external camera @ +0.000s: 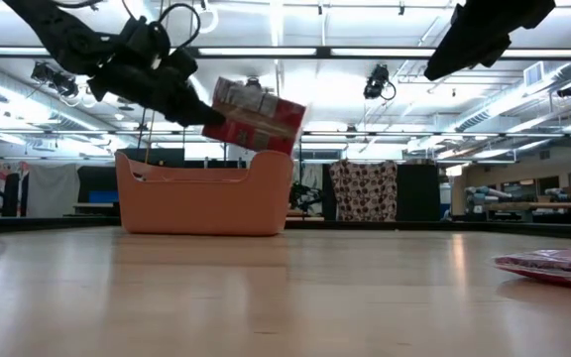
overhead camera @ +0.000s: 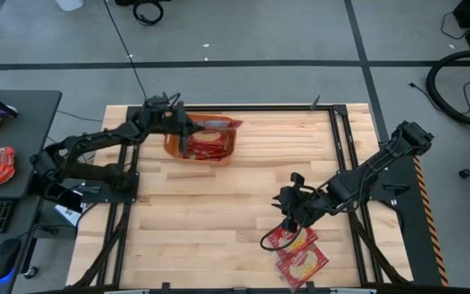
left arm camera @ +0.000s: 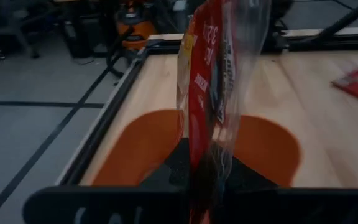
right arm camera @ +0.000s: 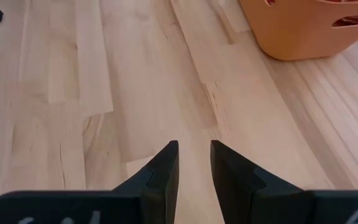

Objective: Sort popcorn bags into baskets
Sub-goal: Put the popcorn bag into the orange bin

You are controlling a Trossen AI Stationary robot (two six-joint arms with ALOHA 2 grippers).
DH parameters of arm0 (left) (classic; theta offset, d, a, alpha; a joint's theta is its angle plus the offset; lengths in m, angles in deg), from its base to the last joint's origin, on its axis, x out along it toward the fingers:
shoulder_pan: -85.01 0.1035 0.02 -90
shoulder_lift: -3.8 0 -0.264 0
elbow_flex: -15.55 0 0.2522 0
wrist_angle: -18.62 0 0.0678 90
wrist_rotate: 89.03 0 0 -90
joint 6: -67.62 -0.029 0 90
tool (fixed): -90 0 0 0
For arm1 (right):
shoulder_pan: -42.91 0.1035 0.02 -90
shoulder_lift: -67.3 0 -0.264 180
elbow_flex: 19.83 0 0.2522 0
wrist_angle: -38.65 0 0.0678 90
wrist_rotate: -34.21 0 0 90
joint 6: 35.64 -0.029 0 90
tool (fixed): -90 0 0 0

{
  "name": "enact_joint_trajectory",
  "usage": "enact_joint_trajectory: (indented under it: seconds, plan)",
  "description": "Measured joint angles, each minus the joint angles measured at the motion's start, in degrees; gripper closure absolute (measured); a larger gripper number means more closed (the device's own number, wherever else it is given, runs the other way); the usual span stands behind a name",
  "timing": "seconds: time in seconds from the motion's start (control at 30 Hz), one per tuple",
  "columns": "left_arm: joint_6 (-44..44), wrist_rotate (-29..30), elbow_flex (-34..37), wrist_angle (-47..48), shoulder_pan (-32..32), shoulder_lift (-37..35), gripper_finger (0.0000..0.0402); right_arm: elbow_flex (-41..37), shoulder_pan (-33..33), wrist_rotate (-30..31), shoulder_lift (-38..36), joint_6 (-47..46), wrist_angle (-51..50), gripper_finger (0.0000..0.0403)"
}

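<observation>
While the wooden bench point(overhead camera: 219, 204) fills most of the high view, its far left part carries the orange basket point(overhead camera: 202, 147), which stands upright near the far edge with at least one red packet already lying inside; the low view shows the tub's shallow walls and rounded corners resting flat on the boards. Over that basket reaches the left arm, whose left gripper point(overhead camera: 188, 131) has its fingers pressed on a popcorn bag point(external camera: 256, 121); the bag hangs tilted in the air just above the basket's rim, not touching it, and in the left wrist view it stands edge-on between the dark fingers with the orange tub below. Toward the near right part of the bench sits the right arm; the right gripper point(right arm camera: 194, 163) hovers over bare boards with its fingers a narrow gap apart and nothing between them; the basket shows well apart from it in the right wrist view. Just beside that gripper, close to the near edge, lie the remaining popcorn bags point(overhead camera: 299, 253), flat and overlapping in a small pile.
</observation>
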Motion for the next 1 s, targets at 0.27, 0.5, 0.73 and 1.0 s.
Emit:
enact_joint_trajectory:
  seconds: [0.27, 0.5, 0.73, 1.0]
  plan:
    - [-0.9, -1.9, 0.0, 5.1, 6.3, 0.0, 0.0376, 0.0, 0.2, -0.1, 0.0, 0.1, 0.2, 0.0306]
    - [-0.5, 8.0, 0.0, 12.7, 6.7, 0.1, 0.0320, 0.0, 0.2, 1.0, 0.0, 0.6, 1.0, 0.0306]
    - [-0.2, 13.9, 0.0, 13.7, 5.1, -0.3, 0.0249, 0.0, 0.2, -0.6, 0.0, 0.5, 1.0, 0.0306]
    - [-0.6, 4.7, -0.1, 12.9, -2.3, -1.2, 0.0240, 0.0, 3.2, -13.9, 5.9, 6.6, 0.9, 0.0306]
